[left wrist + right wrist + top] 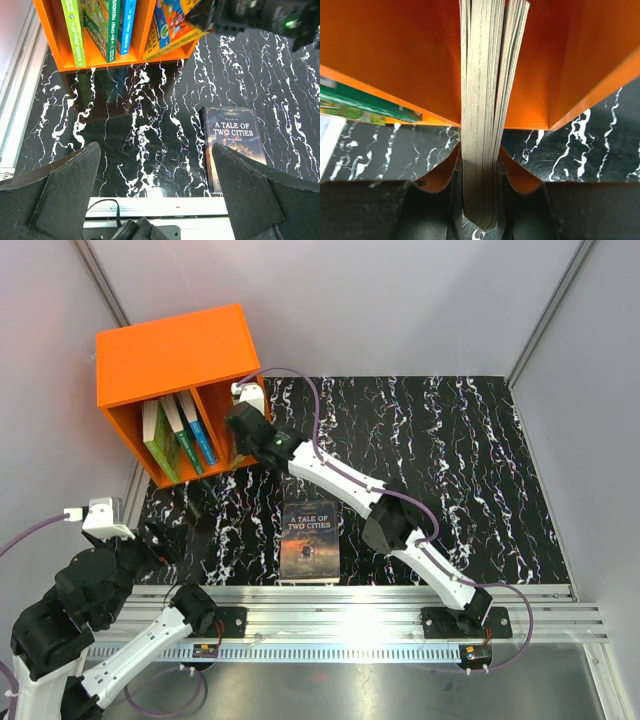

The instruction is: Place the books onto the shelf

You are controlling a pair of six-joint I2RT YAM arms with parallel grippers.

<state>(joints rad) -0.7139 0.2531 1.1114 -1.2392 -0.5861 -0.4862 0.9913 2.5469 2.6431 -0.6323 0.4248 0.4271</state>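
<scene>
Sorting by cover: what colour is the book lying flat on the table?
The book is dark, nearly black, with pale title lettering; clearest in the left wrist view.

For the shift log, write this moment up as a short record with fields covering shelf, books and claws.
shelf: orange shelf, two compartments, far left of the table
left compartment: three books standing on edge
right compartment: illustrated book partly in, gripped by the right claw
on table: dark book lying flat, cover up, near the front edge
left claw: open, holding nothing
</scene>
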